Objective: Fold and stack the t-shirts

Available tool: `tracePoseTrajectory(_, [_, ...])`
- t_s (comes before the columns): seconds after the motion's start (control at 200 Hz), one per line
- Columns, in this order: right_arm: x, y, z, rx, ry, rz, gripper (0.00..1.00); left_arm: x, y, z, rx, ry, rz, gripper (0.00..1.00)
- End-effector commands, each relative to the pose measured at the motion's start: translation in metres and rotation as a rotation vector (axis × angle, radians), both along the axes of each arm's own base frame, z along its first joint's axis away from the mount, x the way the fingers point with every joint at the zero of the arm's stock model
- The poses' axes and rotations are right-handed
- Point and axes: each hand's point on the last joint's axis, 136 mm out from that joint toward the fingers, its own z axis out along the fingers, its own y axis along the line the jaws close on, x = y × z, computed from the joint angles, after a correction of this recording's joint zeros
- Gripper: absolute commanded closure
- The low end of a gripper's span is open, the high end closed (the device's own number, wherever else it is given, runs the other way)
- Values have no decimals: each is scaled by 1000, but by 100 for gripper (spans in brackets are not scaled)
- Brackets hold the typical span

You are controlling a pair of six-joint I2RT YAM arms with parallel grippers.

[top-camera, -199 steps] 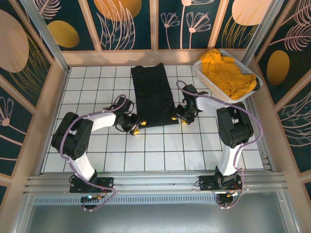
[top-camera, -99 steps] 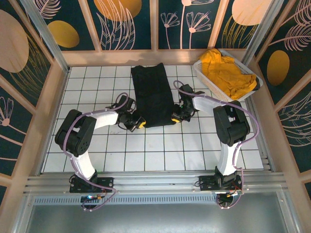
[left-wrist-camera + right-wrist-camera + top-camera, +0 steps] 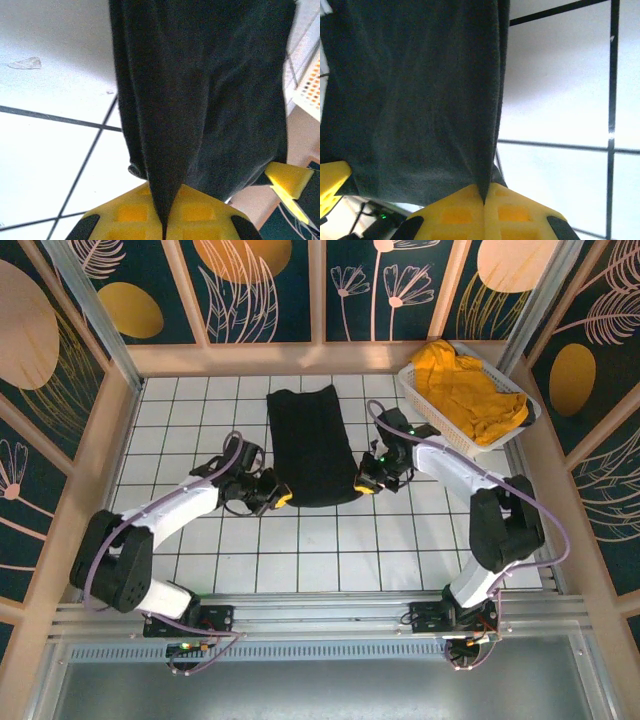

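We grip the large plain black cloth t-shirt (image 3: 312, 440) by its near hem, left claw (image 3: 281, 499) and right claw (image 3: 366, 484) each clenched on a corner; it stretches away lengthwise over the white gridded worktop (image 3: 300, 550).

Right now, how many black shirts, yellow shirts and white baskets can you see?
black t-shirt: 1
yellow t-shirt: 1
white basket: 1
Total: 3
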Motion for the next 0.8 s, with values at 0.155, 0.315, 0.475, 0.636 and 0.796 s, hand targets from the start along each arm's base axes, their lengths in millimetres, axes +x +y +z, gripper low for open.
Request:
tracePoseTrajectory(0.155, [34,13,64,64,-48,-97,100,29,20,64,4,-114,102,100])
tracePoseTrajectory(0.315, [82,32,91,115,-111,-121,100,75,27,100,-57,-214,198,100])
tracePoseTrajectory(0.475, [154,46,106,131,-207,-159,100,137,34,118,-96,-304,257,100])
tracePoseTrajectory(0.636, [236,51,96,185,-276,-233,100,217,49,112,-77,-369,294,100])
tracePoseTrajectory(0.796, [295,54,53,277,-332,-238,85,288,60,56,-66,-349,294,78])
